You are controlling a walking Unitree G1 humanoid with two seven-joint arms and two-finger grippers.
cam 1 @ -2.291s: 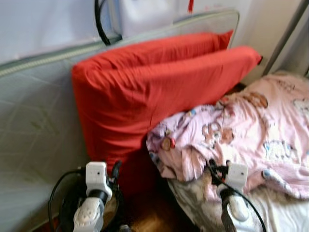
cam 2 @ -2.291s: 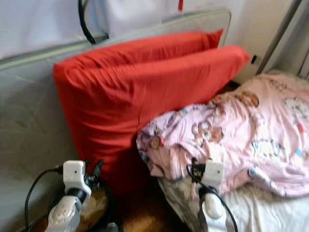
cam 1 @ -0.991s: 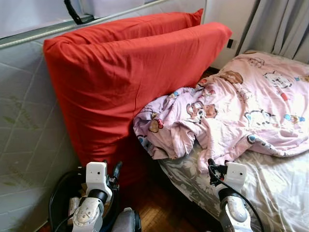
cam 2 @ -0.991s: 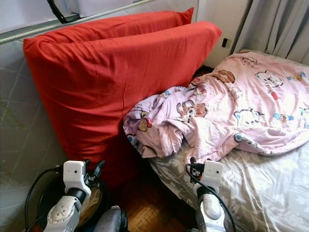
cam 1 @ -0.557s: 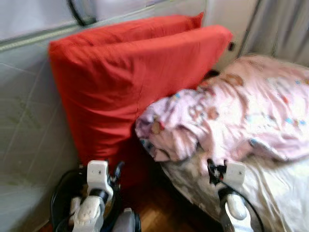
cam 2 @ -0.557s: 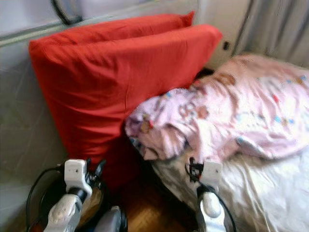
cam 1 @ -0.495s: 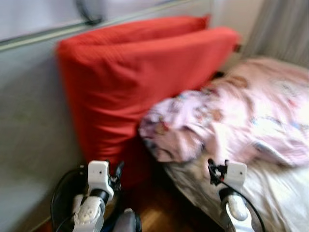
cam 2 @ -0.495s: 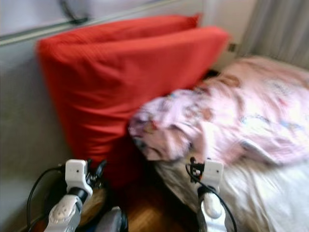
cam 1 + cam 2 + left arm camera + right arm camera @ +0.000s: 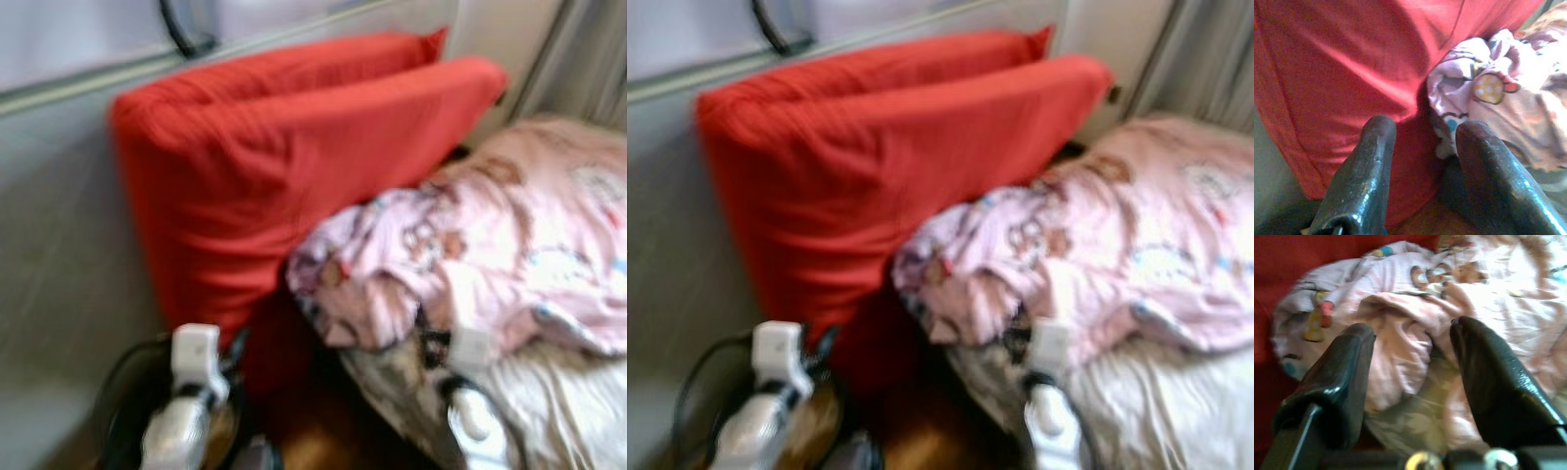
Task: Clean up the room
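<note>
Red cushion (image 9: 294,186): one big one, folded double, is stood on edge, leaned back against a grey quilted mattress (image 9: 59,284) that's propped upright behind it.
Pink blanket (image 9: 1136,255): cartoon print, left crumpled on the bed (image 9: 1176,411), its bunched end pressed right up against the red cushion.
Left gripper (image 9: 1422,142): fingers are spread apart, nothing is gripped, held low in front of the red cushion.
Right gripper (image 9: 1410,367): also spread wide and empty, pointed at the blanket's bunched edge.
Head views: quite blurred, so fine detail can't be made out.
</note>
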